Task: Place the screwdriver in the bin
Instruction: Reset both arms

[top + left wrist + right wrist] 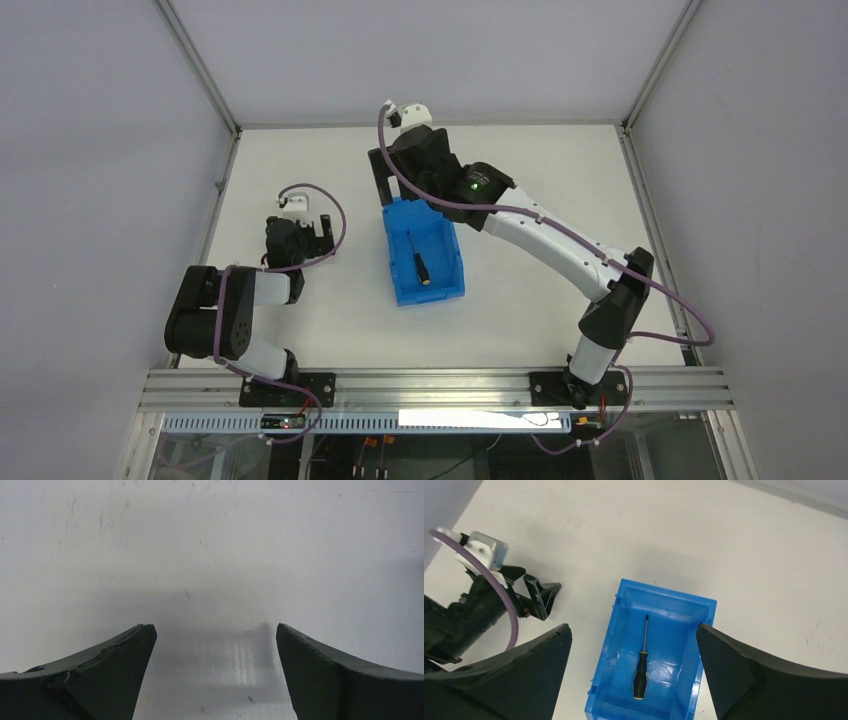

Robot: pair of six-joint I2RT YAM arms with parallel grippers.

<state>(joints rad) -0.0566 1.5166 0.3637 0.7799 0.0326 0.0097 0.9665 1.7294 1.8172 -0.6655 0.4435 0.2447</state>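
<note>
Already inside: the screwdriver lies flat on the floor of the bin. Nothing is touching it, so you have no tool in hand.
Screwdriver lie: its thin shaft points toward the far edge of the table, and its black handle and orange end point toward the near edge. It runs roughly along the bin's long walls.
Bin: you will find the blue bin standing upright near the middle of the table, its long walls running from far edge to near edge.
Right gripper: yours hangs above the bin, over its far end in the top view, jaws spread wide and empty. In its wrist view the two dark fingers frame the bin from either side without touching it.
Left gripper: it sits over bare table between the left edge and the bin, well apart from the bin. Its jaws are parted, with only the scuffed white surface between them.
Left arm: folded back toward the near-left corner.
Right arm: stretched from the near-right side diagonally toward the far edge.
</note>
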